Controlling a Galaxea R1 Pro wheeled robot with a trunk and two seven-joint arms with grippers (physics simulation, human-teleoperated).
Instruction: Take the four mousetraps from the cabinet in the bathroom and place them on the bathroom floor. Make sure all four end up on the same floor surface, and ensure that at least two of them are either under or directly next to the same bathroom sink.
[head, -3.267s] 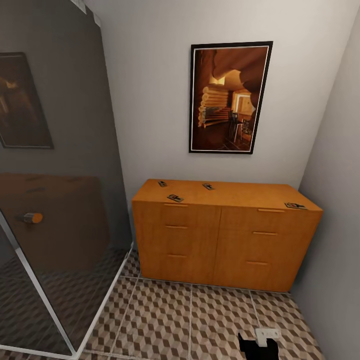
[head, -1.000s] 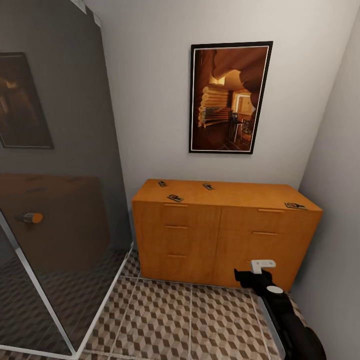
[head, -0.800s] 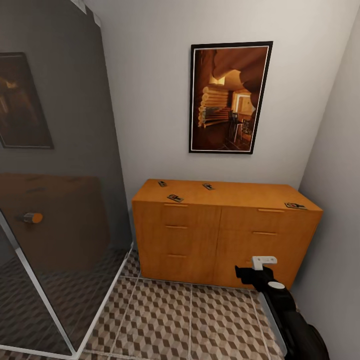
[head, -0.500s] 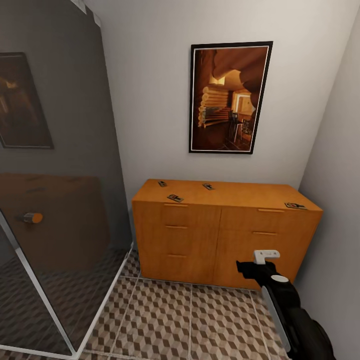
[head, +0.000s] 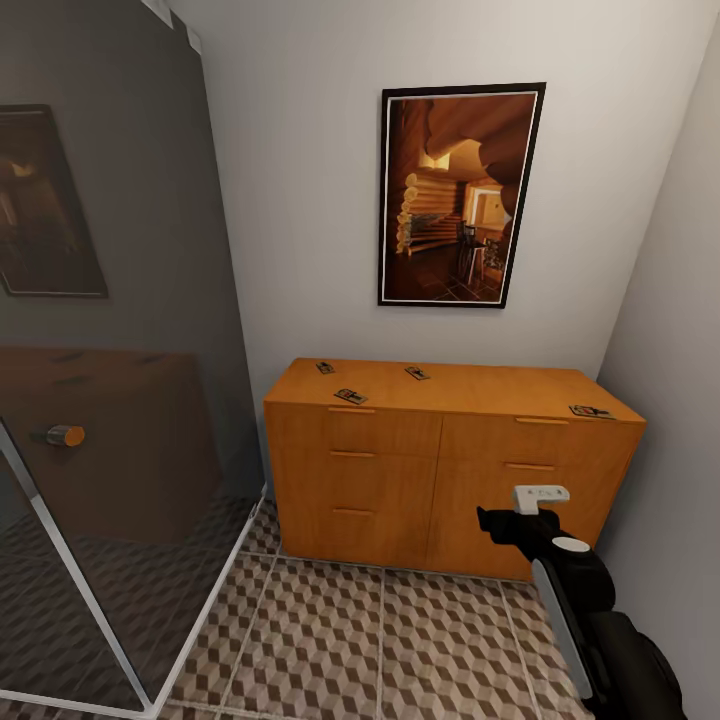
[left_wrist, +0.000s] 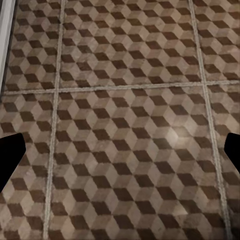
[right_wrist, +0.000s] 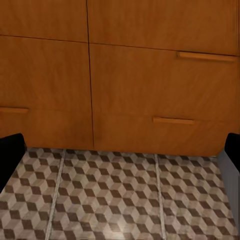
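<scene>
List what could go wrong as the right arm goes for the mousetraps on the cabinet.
1. The right gripper sits low against the cabinet front; rising straight up, it may catch the top edge.
2. The nearest mousetrap lies at the right front corner, so a nudge could knock it off.
3. The side wall crowds the arm there, and the three left mousetraps may need the base repositioned.

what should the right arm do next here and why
Probably raise the right hand further, toward the mousetrap at the cabinet's right end. It hangs open and empty below the top, level with the drawer fronts, and all four traps lie on top, this one on the hand's side.
</scene>
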